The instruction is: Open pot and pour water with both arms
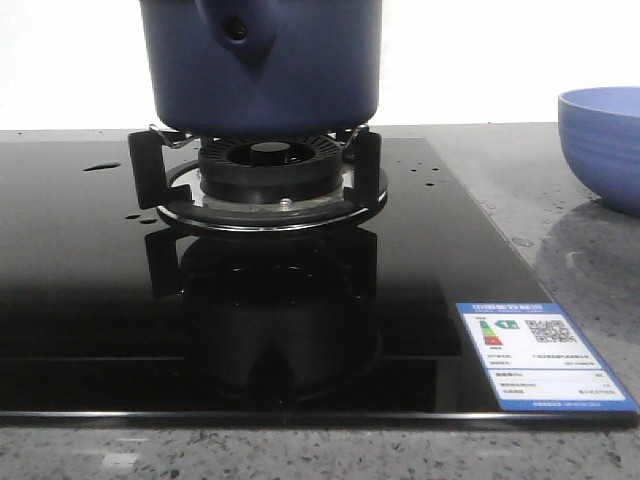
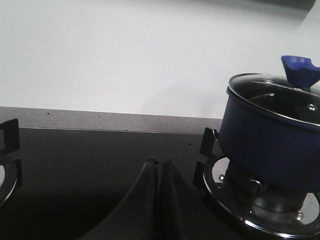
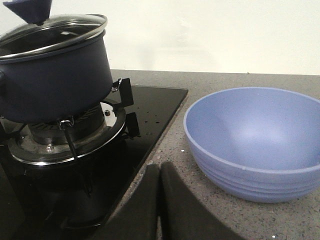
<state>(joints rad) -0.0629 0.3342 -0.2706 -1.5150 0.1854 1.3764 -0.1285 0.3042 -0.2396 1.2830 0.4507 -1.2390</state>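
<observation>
Claws (image 2: 159, 167) (image 3: 160, 172) closed, low, flanking lidded pot (image 1: 260, 70).

Matte pot (image 1: 260, 70) with glass lid (image 3: 52, 31) on glossy black hob (image 1: 80, 300)

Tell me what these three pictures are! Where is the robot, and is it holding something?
One robot took all three. The first looks forward over a black stove from a camera in front. The others come from cameras on its two wrists. The dark wedge low in each is a claw: the left claw and the right claw, both shut and holding nothing. A dark blue pot sits on the burner, its glass lid on. A lighter blue bowl stands empty on the counter beside the stove.
</observation>
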